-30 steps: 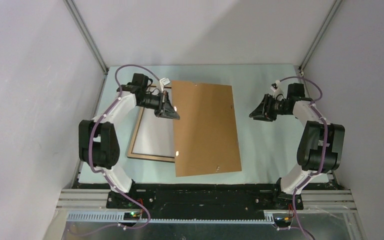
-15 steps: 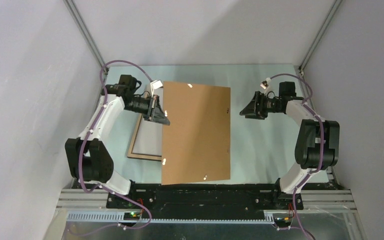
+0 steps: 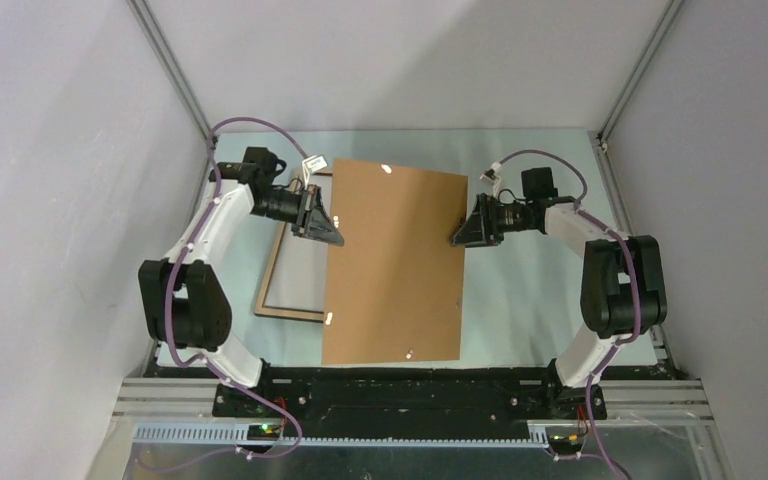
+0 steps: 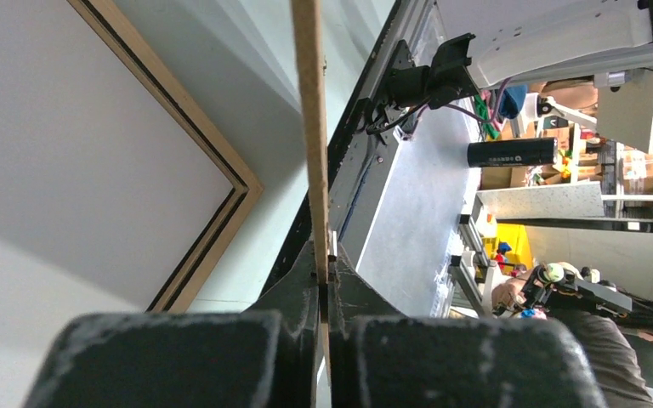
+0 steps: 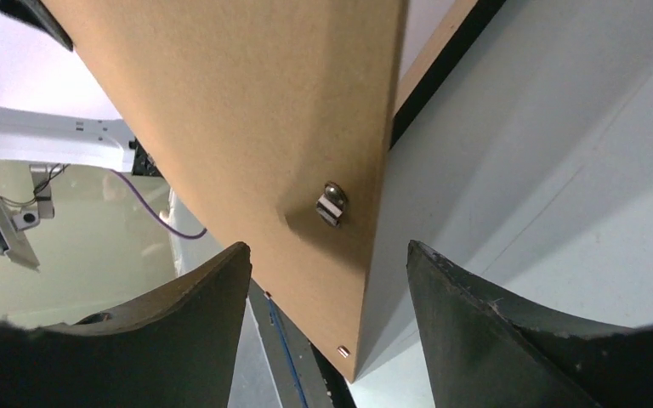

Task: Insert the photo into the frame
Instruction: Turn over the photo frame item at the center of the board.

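Note:
My left gripper (image 3: 330,232) (image 4: 323,268) is shut on the left edge of a plain brown backing board (image 3: 395,265) (image 4: 310,127) and holds it off the table. The board's right edge (image 5: 247,110) stands between the jaws of my right gripper (image 3: 457,235) (image 5: 327,251), which are open and apart from it. The frame (image 3: 290,314) (image 4: 183,110) lies flat at the left, wood side up, its right part hidden under the board. A plain white sheet (image 3: 300,270) (image 4: 68,170) fills it; I cannot tell whether it is the photo.
A small metal clip (image 5: 332,204) sits on the board near its right edge. Pale green matting (image 3: 530,290) covers the table. Grey walls close in the left, right and back. The black base rail (image 3: 410,390) runs along the near edge.
The board has shifted left and squared up with the table. My right gripper has moved left to the board's right edge and its jaws have widened. The left grip is unchanged.

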